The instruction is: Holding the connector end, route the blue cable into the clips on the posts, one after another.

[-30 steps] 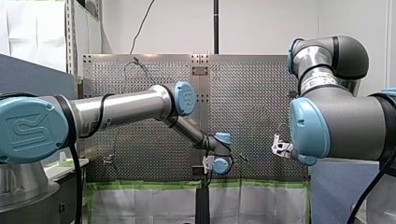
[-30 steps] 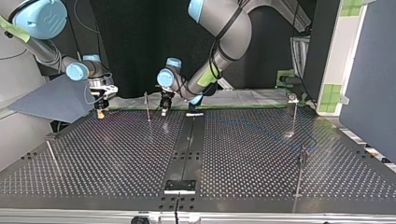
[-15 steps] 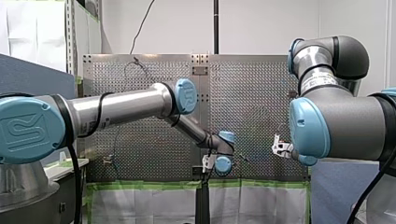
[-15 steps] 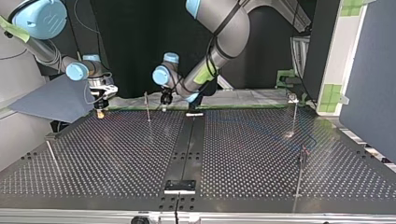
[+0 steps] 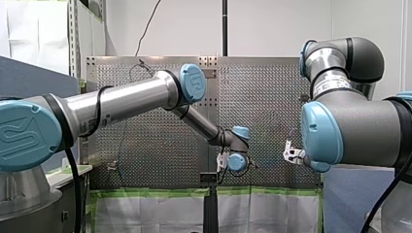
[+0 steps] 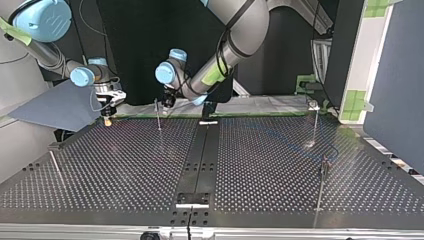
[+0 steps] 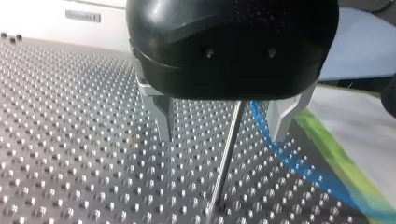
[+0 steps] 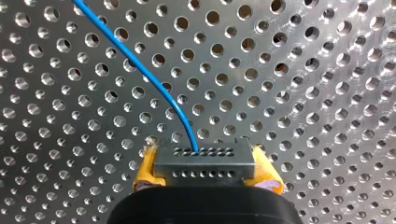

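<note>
In the right wrist view my right gripper [image 8: 205, 169] has its yellow pads [image 8: 145, 168] shut on a grey connector [image 8: 204, 158]. The blue cable [image 8: 140, 74] leaves the connector and curves away over the perforated table. My left gripper [image 7: 222, 135] is open; a thin metal post [image 7: 229, 149] stands between its metal fingers [image 7: 163, 116], and the blue cable [image 7: 280, 154] runs above the table past one finger. In the top view my left gripper [image 6: 166, 100] hangs at that post [image 6: 158, 116], while my right gripper [image 6: 107, 112] is further left, near the table's far edge.
Other thin posts stand at the top view's right [image 6: 315, 122], near right [image 6: 322, 182] and near left [image 6: 54, 167]. A black strip [image 6: 200, 155] runs down the table's middle. Green tape [image 7: 336, 158] lines the far edge.
My left arm has swung toward the top view's left and brought its open gripper around the post. My right arm and the connector have not moved.
</note>
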{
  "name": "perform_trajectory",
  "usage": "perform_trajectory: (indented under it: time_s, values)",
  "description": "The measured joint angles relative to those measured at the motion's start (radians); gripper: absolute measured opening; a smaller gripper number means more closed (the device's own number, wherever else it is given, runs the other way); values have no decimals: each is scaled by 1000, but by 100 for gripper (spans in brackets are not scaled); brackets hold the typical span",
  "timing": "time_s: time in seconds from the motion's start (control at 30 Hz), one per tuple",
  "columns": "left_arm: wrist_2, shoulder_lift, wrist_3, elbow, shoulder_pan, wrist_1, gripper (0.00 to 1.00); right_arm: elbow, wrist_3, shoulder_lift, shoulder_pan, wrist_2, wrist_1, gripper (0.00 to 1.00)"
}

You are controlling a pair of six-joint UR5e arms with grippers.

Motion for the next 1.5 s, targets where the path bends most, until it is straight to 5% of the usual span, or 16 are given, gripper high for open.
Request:
perform_trajectory:
  time_s: [0.63,1.27,1.5]
  values:
    - [17,9,-2,-164,-41,7,98,0,-1,0,-1,1,3,0]
    - [42,57,-1,-175,-45,145,98,0,-2,0,1,2,4,0]
    - [46,58,-13,-175,-51,153,98,0,-2,0,1,1,4,0]
